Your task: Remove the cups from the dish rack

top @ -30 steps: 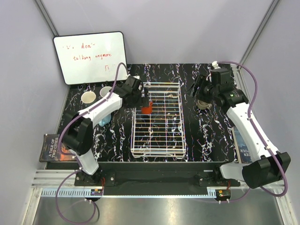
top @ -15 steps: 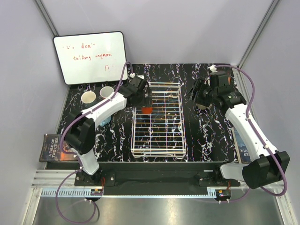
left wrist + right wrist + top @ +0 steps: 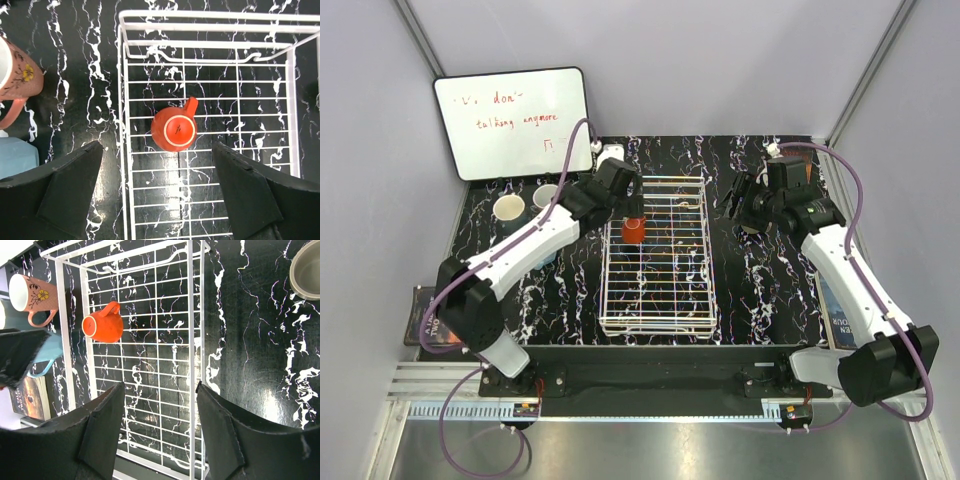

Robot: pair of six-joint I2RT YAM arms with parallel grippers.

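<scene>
Left end effector (image 3: 624,198) now off base-up mug (image 3: 174,131)

Robot lab cell here: plain grey partition walls (image 3: 720,60) box in a black marbled table (image 3: 765,290). A scribbled whiteboard (image 3: 510,122) leans beyond the left gripper (image 3: 159,192), with an aluminium rail (image 3: 650,408) back at the arm bases.

Two arms, same build; left arm (image 3: 535,240) and right arm (image 3: 850,265) have white shell links with bulky black joints; a purple cable (image 3: 861,185) loops loosely along each, white plug at the wrist end; left hand (image 3: 628,203) and right hand (image 3: 740,200) all black; fingers (image 3: 70,185) matte black, broad, wedge-shaped, flat-faceted.
</scene>
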